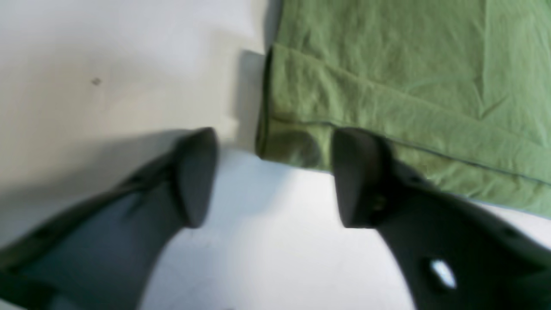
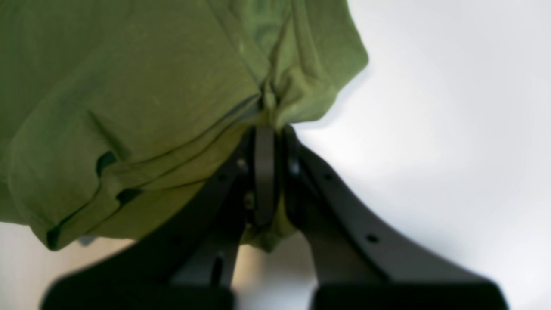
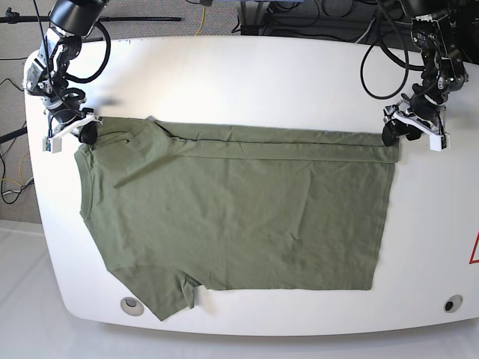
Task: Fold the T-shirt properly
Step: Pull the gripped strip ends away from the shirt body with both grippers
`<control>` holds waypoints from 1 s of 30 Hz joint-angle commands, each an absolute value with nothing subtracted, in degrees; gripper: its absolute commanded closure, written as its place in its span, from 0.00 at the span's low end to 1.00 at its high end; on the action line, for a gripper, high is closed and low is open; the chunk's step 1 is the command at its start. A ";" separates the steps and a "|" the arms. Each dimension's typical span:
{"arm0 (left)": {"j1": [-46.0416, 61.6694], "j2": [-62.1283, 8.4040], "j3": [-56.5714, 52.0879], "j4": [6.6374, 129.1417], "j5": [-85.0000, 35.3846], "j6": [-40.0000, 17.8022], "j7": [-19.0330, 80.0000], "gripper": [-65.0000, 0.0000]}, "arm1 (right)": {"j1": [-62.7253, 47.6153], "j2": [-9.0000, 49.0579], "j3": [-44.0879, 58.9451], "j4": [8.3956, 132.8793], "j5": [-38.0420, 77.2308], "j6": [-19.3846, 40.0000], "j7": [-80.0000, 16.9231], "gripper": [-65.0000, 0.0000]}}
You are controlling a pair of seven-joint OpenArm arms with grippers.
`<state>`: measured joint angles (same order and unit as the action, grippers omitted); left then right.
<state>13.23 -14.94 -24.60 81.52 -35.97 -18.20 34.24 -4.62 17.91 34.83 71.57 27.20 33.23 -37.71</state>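
Right now the left claw (image 1: 275, 176) is released: jaws spread wide, nothing between them, tips just off the folded corner of the T-shirt (image 3: 239, 217). One fingertip (image 1: 357, 172) overlaps the hem edge in the left wrist view; can't tell if it's touching the cloth. Right claw (image 2: 269, 142) is clenched on a bunched pinch of the green fabric, which puckers into tight creases right at the jaws, with a bit of cloth poking out below them.

T-shirt: plain olive green, no print visible. It lies spread flat on the white bench (image 3: 247, 67), long axis running side to side in the base view. The far edge is turned over into a narrow folded band along the whole length. A short sleeve sticks out at the near corner on the base view's left. Hem end is on the base view's right. Fine wrinkles across the body, and stacked layers show at the folded corner in the left wrist view.

Arms: both reach down from the far corners of the bench, wrists bent so the claws sit low at the two ends of the folded band, left one at the hem end, right one at the shoulder end.
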 commanded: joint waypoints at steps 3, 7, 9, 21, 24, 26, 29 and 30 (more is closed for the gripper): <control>13.31 -15.19 -24.46 80.64 -34.12 -17.14 37.04 0.40 | -4.45 18.54 34.84 71.80 26.05 33.37 -39.67 1.00; 12.88 -14.93 -24.31 80.58 -34.19 -17.31 37.88 0.56 | -4.46 18.58 34.86 71.86 26.12 33.30 -39.45 1.00; 12.68 -14.76 -24.20 80.57 -34.20 -17.45 38.83 0.67 | -4.47 18.58 34.81 71.94 26.20 33.23 -39.23 1.00; 12.06 -14.57 -24.07 79.61 -33.88 -18.15 36.88 1.00 | -4.43 18.68 34.81 72.13 26.38 33.43 -38.62 1.00; 12.16 -14.60 -24.18 79.61 -33.95 -18.45 36.43 1.00 | -4.41 18.68 34.92 72.12 26.40 33.41 -38.61 1.00; 12.42 -14.63 -24.23 79.90 -33.90 -18.58 36.29 1.00 | -4.43 18.66 34.93 72.14 26.43 33.41 -38.55 1.00; 12.99 -14.79 -24.28 80.33 -34.13 -18.81 36.21 1.00 | -4.55 18.72 34.84 72.26 26.41 33.62 -38.52 1.00; 13.17 -14.92 -24.31 80.35 -34.49 -18.91 36.19 1.00 | -4.59 18.73 34.80 72.33 26.38 33.81 -38.51 1.00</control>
